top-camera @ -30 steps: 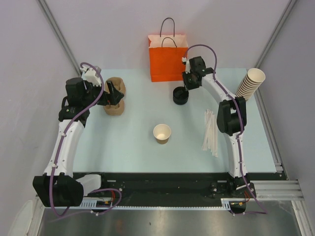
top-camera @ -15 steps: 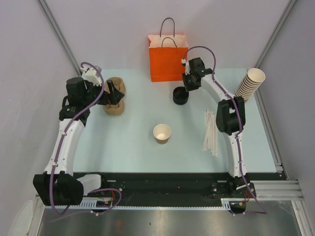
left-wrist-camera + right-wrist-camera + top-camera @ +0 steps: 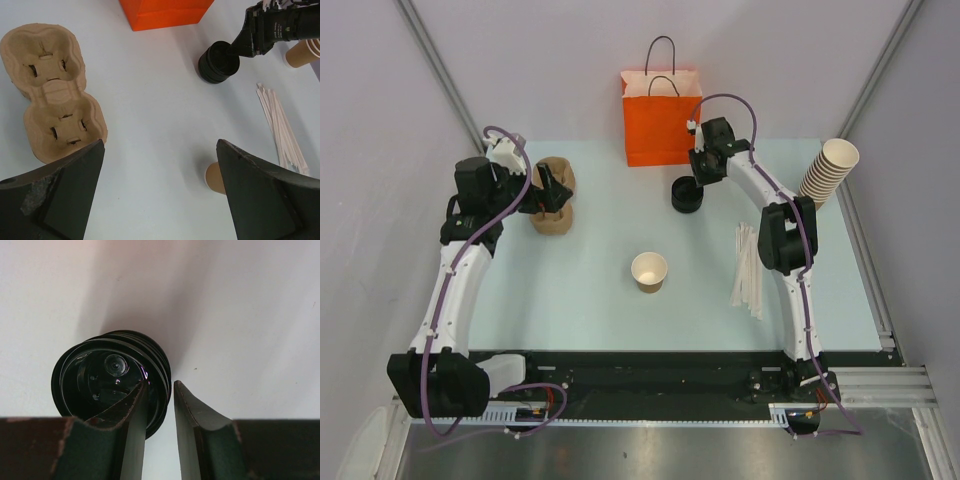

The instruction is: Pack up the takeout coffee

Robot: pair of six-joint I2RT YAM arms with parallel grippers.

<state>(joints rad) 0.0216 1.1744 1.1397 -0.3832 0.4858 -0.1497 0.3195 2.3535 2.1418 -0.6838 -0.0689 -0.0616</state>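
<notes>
No lidded coffee cup shows in any view. A small lidless paper cup (image 3: 649, 271) stands upright mid-table; its side also shows in the left wrist view (image 3: 215, 177). A stack of black lids (image 3: 686, 196) sits in front of the orange bag (image 3: 662, 125). My right gripper (image 3: 696, 178) is at that stack. In the right wrist view (image 3: 159, 384) its jaws are a narrow gap apart, one finger inside the top lid (image 3: 105, 380) and the other outside its rim. My left gripper (image 3: 542, 190) hangs wide open and empty (image 3: 160, 145) by the brown cup carrier (image 3: 50, 90).
A tall stack of tan cups (image 3: 828, 170) leans at the right edge of the table. White paper-wrapped sticks (image 3: 748, 268) lie at the right. The cup carrier (image 3: 553, 195) lies at the left. Grey walls close in the back and sides.
My right gripper has stayed in place at the lid stack. The left arm, the lids and the cup have not moved.
</notes>
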